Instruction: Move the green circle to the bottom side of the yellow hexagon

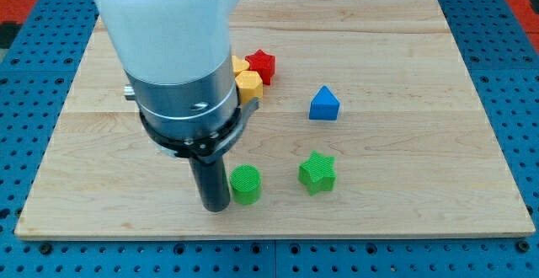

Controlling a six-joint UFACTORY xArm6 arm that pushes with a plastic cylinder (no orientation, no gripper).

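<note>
My tip (216, 207), the lower end of a plain dark rod with no jaws to open, holds nothing; it rests on the wooden surface (404, 202) just left of the green circle (246, 184), contact uncertain; the yellow hexagon (249, 85) sits well above, beside the red star (262, 65); no writing shows.

Single view, high and angled down, close on wooden board (404, 59), arm looming near

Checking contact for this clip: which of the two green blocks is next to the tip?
The green circle, just right of my tip; the green star sits farther right.
</note>
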